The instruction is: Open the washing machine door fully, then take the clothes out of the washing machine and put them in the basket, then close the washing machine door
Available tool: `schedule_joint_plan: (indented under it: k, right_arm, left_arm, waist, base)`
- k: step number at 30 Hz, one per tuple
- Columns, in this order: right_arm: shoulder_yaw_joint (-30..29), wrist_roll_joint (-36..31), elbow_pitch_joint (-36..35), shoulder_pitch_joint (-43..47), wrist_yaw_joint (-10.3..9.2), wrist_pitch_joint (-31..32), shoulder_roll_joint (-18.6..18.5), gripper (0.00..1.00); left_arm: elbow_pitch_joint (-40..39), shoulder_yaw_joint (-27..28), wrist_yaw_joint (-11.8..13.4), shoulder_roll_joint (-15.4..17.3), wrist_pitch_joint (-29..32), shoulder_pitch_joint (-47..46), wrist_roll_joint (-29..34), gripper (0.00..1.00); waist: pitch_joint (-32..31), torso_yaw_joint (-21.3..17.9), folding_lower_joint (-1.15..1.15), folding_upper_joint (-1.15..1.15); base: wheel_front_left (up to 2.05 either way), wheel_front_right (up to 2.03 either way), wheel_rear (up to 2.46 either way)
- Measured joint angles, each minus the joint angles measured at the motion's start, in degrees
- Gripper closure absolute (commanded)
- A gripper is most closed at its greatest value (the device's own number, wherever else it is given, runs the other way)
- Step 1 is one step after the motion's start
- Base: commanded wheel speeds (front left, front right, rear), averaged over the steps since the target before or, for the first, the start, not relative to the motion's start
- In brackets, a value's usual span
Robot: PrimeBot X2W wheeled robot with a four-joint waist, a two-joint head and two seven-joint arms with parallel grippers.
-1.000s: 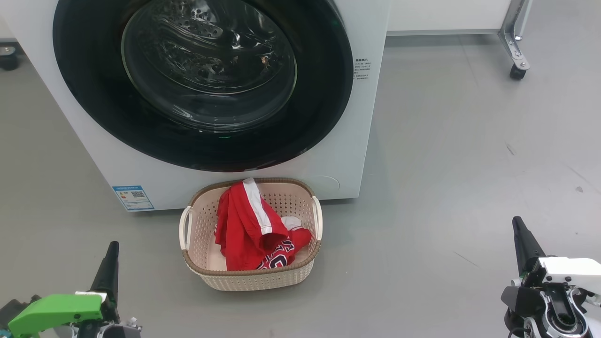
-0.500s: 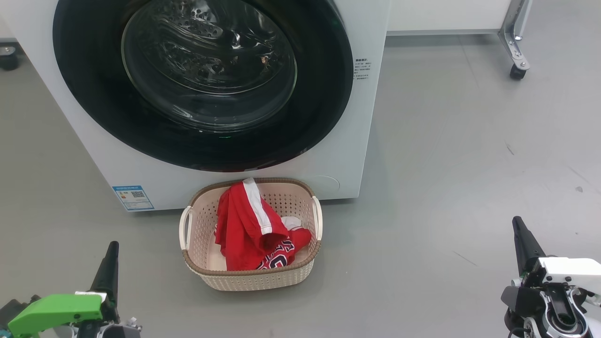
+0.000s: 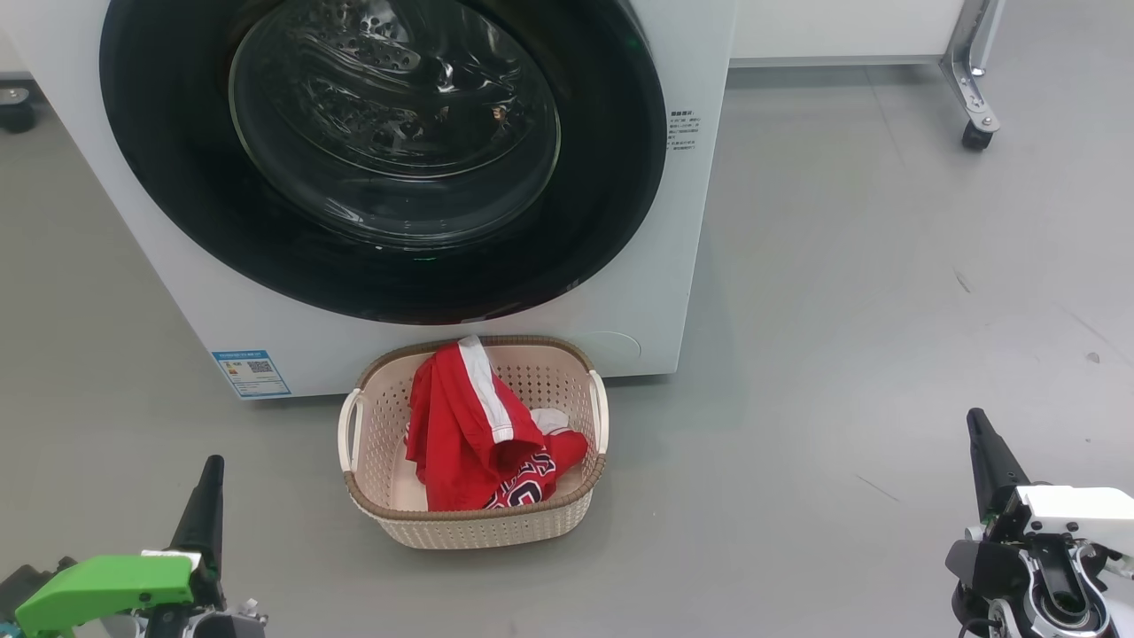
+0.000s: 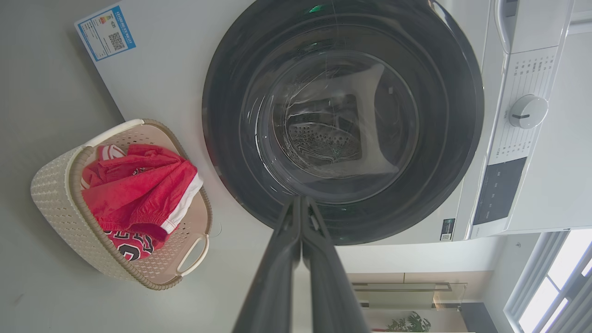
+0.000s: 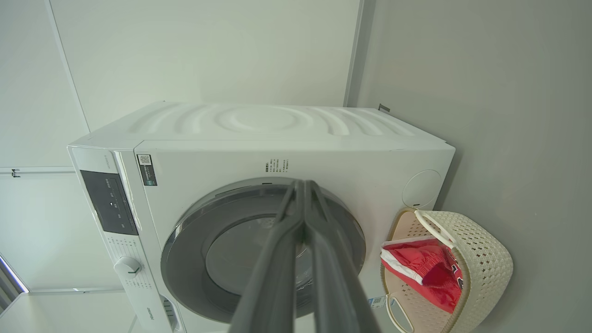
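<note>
The white washing machine (image 3: 673,266) (image 4: 162,60) (image 5: 277,138) stands ahead with its black-rimmed round door (image 3: 381,151) (image 4: 342,115) (image 5: 263,249) lying flat against the front, shut. On the floor before it sits the cream basket (image 3: 474,523) (image 4: 60,203) (image 5: 481,263). The red clothes (image 3: 465,434) (image 4: 138,185) (image 5: 416,268) lie in it, a white-striped piece on top of the lettered jersey. My left gripper (image 3: 213,465) (image 4: 300,200) is shut and empty at the lower left. At the lower right my right gripper (image 3: 975,416) (image 5: 303,182) is shut and empty too.
Grey floor (image 3: 886,310) spreads to the right of the machine. A metal frame leg on a caster (image 3: 974,133) stands at the back right. Another wheel (image 3: 16,111) sits at the far left. The control panel with a dial (image 4: 525,111) shows sideways in the left wrist view.
</note>
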Motion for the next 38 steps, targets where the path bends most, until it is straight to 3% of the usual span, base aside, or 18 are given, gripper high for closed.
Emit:
schedule_joint_plan:
  k: [38]
  right_arm:
    - [-0.05, -0.01, -0.01, 0.00, 0.00, 0.01, 0.03, 1.00]
  left_arm:
    - [-0.03, 0.11, 0.00, -0.03, 0.01, 0.00, 0.00, 1.00]
  waist:
    - [0.00, 0.00, 0.00, 0.00]
  base:
    - [0.00, 0.00, 0.00]
